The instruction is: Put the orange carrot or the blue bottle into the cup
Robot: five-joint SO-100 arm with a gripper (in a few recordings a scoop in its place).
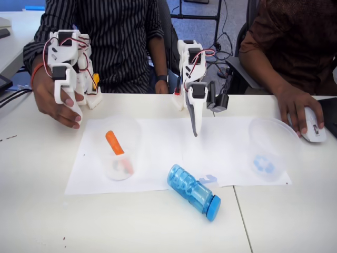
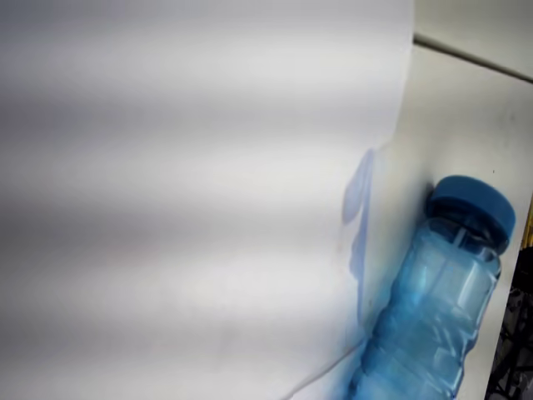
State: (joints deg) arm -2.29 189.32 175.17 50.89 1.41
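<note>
The blue bottle (image 1: 190, 191) lies on its side at the front edge of the white paper, its cap toward the lower right. In the wrist view the blue bottle (image 2: 433, 308) is at the lower right, cap up. The orange carrot (image 1: 114, 143) leans inside an unmarked clear cup (image 1: 120, 150) at the left. The cup (image 1: 268, 150), with a blue arrows mark, stands at the right and holds nothing. My gripper (image 1: 195, 126) hangs point-down above the paper, behind the bottle and between the two cups. Its fingers look closed together with nothing in them.
White paper sheets (image 1: 158, 153) cover the middle of the table (image 1: 131, 226). A person's hand rests on a white mouse (image 1: 314, 125) just right of the marked cup. Two people sit behind the table's far edge.
</note>
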